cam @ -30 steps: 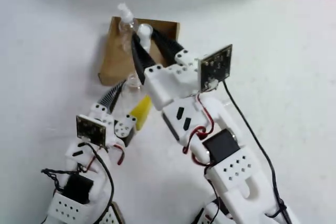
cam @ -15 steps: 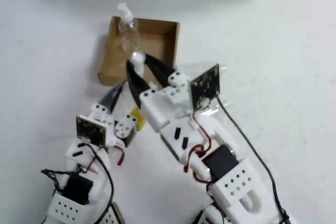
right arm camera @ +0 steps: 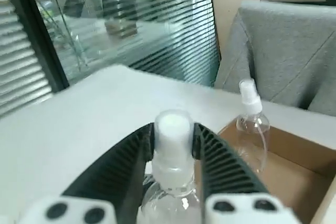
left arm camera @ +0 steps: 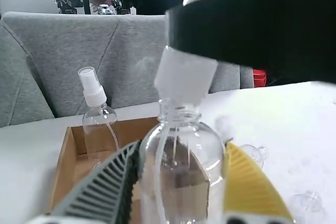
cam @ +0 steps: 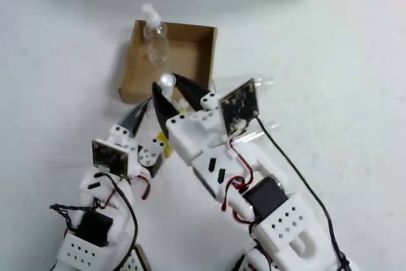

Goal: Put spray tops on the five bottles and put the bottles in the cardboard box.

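A clear bottle (left arm camera: pixel 181 177) is standing upright on the white table (cam: pixel 330 42), just in front of the cardboard box (cam: pixel 193 55). It is round-shouldered and see-through. A white spray top (left arm camera: pixel 185 80) is sitting slightly tilted on its neck, with the thin dip tube hanging down inside the bottle. Whether the top is screwed on cannot be told.

The left gripper (left arm camera: pixel 181 150) is clamping the bottle's body, its grey ribbed finger pressing one side and its yellow finger the other. The right gripper (right arm camera: pixel 173 129) is reaching in from above, its two black fingers parted only by the width of the spray top and pinching it on both sides. The bottle's neck is lying directly beneath those black fingertips.

Behind them, a second bottle (cam: pixel 154 35) with its spray top already fitted is standing upright in the far corner of the box. A few uncapped bottles (cam: pixel 261 83) are lying on the table beside the right arm.
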`<state>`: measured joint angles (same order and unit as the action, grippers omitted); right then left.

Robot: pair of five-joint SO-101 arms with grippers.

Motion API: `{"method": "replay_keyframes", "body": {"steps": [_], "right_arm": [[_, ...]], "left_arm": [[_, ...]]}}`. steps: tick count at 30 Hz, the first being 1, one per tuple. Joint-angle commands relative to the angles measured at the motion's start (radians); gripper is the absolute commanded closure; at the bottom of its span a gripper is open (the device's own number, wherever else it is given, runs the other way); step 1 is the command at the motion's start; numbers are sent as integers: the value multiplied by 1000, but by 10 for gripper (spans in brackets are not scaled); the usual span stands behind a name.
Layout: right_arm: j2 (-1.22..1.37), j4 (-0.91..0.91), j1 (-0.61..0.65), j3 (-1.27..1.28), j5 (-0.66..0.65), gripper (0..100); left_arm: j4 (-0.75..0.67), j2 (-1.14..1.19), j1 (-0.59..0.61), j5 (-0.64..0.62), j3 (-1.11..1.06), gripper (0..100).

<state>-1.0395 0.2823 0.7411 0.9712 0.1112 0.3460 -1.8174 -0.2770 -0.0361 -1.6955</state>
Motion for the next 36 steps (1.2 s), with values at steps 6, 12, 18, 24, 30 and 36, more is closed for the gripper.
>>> {"method": "replay_keyframes", "body": {"steps": [6,12,18,24,30,36], "right_arm": [[-48,54,19,-41,-17,760],[-120,236,24,-144,-18,759],[-162,404,19,-222,-25,767],[-186,483,-10,-222,-26,993],[-81,476,-133,-196,-25,981],[105,297,-193,-196,-25,984]], "left_arm": [[-29,-13,-5,-11,3,976],[-29,-13,-2,-11,3,976],[-29,-13,-4,-11,3,976],[-29,-13,-1,-11,3,976],[-29,-13,-1,-11,3,976],[-29,-13,-1,-11,3,976]]}}
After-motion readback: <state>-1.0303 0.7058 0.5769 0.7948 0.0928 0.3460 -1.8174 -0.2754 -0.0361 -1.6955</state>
